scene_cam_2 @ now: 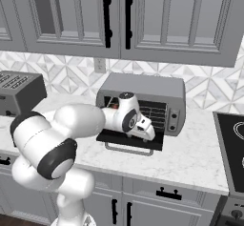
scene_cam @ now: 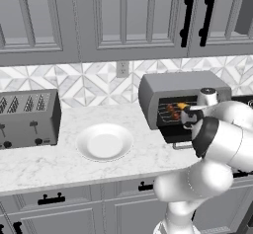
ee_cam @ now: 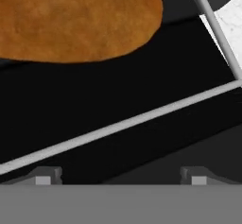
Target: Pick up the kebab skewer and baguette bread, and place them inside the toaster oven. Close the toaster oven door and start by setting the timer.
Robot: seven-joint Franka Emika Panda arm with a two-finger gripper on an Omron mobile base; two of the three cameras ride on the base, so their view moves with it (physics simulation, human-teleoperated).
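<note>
light: even, soft (rendered) | shadows: faint | hand view: blurry

- The wide grey box toaster oven (scene_cam: 184,96) stands on the white marble counter (scene_cam: 69,161), at its far right against the tiled wall.
- Its dark drop-down door (scene_cam_2: 129,141) lies open toward the near edge.
- The red-brown chunky kebab skewer (scene_cam: 172,111) and the golden oval baguette bread (ee_cam: 75,20) lie inside on the wire rack.
- The round white plate (scene_cam: 104,141) sits left of the oven.
- The grey slot toaster (scene_cam: 28,118) stands far left.
</note>
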